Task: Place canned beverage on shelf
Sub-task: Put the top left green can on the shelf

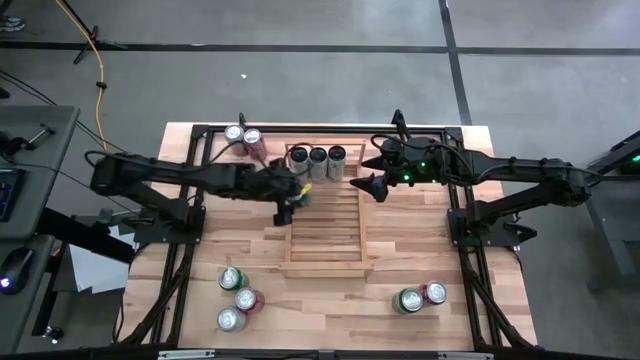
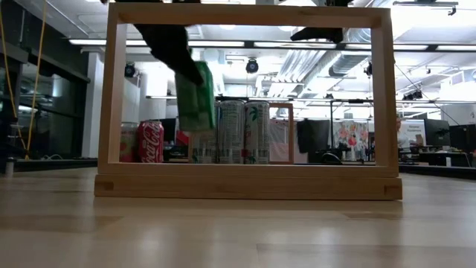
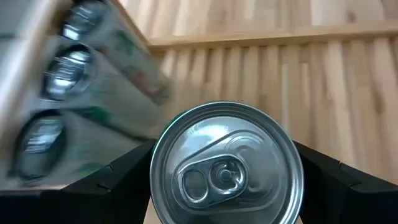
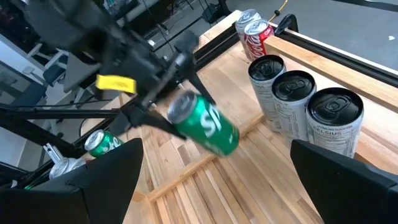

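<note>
While clamped tilted in left end effector (image 4: 163,107), green can (image 4: 205,123) over shelf's (image 1: 324,262) left rail.

Even overhead light, bright throughout; ceiling strip lights (image 2: 245,46) glare in the low view, and shadows on the table (image 1: 330,320) are soft. The green can (image 4: 205,124) and three standing cans (image 3: 68,81) are smeared by motion blur. In the left wrist view the can top (image 3: 225,165) is sharp.
</note>
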Motion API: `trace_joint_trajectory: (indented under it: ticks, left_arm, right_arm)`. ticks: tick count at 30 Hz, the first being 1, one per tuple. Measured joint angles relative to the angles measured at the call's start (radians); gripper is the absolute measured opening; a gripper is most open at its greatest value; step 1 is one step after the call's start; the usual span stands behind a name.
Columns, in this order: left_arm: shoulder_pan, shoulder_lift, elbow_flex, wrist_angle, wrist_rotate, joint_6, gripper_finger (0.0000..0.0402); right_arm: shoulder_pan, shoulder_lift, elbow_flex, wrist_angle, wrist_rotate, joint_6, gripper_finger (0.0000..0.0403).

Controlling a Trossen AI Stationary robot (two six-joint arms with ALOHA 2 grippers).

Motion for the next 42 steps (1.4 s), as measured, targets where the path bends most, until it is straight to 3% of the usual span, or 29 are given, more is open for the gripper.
trace_joint_trajectory:
  ticks: [7,17,27,33,42]
  left_arm:
    - [0.077,0.100,0.000,0.051,0.036,-0.022,0.0287]
    - [0.153,0.113,0.000,0.055,0.074,0.037,0.0287]
    - [0.172,0.114,0.000,0.057,0.098,0.073,0.0287]
    - [0.171,0.177,0.002,0.055,0.136,0.057,0.0287]
    - [0.169,0.203,0.001,0.111,0.074,0.053,0.0287]
  right_arm:
    - [0.000,0.000,0.000,0.000,0.000,0.000,0.0394]
    - [0.000,0.000,0.000,0.000,0.000,0.000,0.0394]
    - [0.000,0.000,0.000,0.000,0.000,0.000,0.0394]
    - [0.000,0.000,0.000,0.000,0.000,0.000,0.0394]
    - [0.000,0.000,0.000,0.001,-0.001,0.027,0.0394]
